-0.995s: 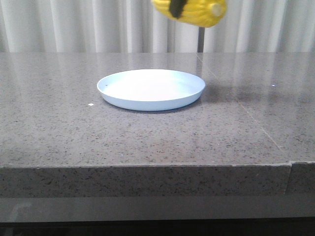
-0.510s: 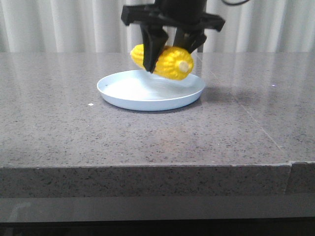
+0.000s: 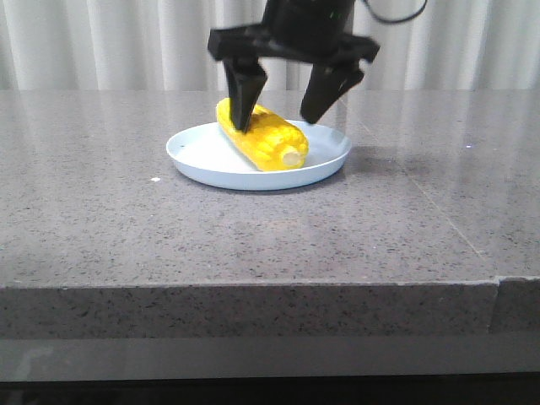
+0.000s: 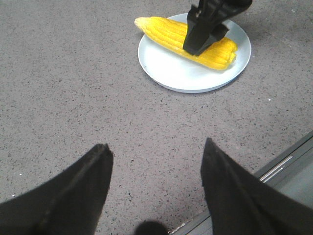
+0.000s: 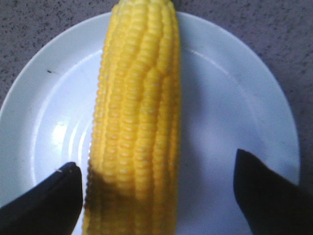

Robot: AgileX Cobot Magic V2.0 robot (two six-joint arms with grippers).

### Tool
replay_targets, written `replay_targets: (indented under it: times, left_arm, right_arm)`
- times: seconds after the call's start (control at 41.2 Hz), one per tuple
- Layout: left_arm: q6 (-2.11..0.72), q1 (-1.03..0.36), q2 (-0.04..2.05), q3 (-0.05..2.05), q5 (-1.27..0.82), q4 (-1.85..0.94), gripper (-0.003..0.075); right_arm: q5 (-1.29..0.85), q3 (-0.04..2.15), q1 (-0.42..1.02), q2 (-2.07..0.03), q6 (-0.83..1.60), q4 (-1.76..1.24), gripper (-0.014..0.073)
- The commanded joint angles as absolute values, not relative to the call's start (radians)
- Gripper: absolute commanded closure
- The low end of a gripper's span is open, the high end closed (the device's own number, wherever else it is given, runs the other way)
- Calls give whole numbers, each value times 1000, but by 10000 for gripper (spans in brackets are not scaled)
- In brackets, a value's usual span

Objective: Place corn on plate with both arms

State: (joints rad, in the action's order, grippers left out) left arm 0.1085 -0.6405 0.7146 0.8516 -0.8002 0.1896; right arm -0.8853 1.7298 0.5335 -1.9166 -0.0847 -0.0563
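Observation:
The yellow corn (image 3: 266, 142) lies on its side on the pale blue plate (image 3: 194, 163), its stub end toward the front. My right gripper (image 3: 274, 122) hangs just above it, open, one finger on each side of the cob; one finger is close beside the cob, the other well apart. In the right wrist view the corn (image 5: 137, 112) runs lengthwise across the plate (image 5: 230, 98) between the spread fingers (image 5: 54, 196). My left gripper (image 4: 156, 152) is open and empty over bare table, well away from the plate (image 4: 186, 78) and corn (image 4: 161, 32). It does not show in the front view.
The grey speckled stone table (image 3: 126, 219) has a front edge near the camera. In the left wrist view the table's edge and a metal strip (image 4: 283, 166) lie close beside my left gripper. White curtains (image 3: 101, 42) hang behind.
The right gripper came down from above the view with the corn, set it on the plate and opened. The corn now rests tilted on the plate, free of the fingers.

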Motion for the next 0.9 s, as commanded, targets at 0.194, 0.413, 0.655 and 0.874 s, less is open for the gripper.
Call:
replay_targets:
  times: [0.194,0.413,0.655,0.874]
  left_arm:
    - [120,-649,711,878,-730,197,321]
    - [120,-649,711,878,-730,197,321]
    - [120,-649,711,878,-730,197,321]
    - [120,-649,711,878,-730,197,321]
  right_arm:
    - [-899,1688,531,-1581,-48,-32,-61]
    - [-893,1503,531,-1274,-30,-22,-61]
    - [-885,1255,531,-950,-30,-18,-61]
    - [-888,1051,531,-682,-31,-18,-61]
